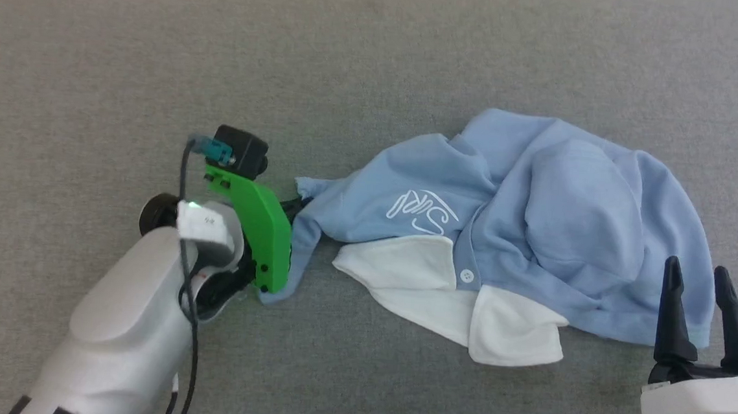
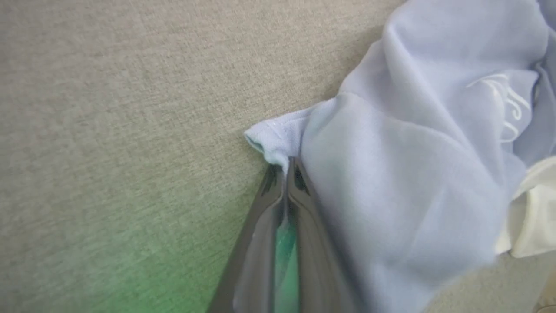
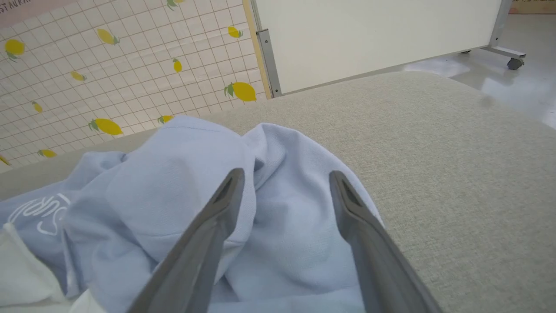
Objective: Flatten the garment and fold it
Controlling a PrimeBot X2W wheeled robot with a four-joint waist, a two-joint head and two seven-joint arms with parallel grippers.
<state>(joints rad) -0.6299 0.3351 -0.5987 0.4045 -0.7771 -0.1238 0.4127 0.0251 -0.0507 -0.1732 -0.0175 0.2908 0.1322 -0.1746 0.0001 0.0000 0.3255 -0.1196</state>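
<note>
The left tool (image 2: 284,170) nips only an edge of the garment (image 1: 538,199); a tug could slip it. The right tool (image 1: 696,272) stands open.

Pale forearm (image 1: 120,326), green bracket (image 1: 263,222), black cable (image 1: 193,357)

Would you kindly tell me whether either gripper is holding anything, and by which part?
The left gripper has its jaws shut on the garment, pinching a light blue hemmed edge at its left end. The right gripper is open, holding nothing.
</note>
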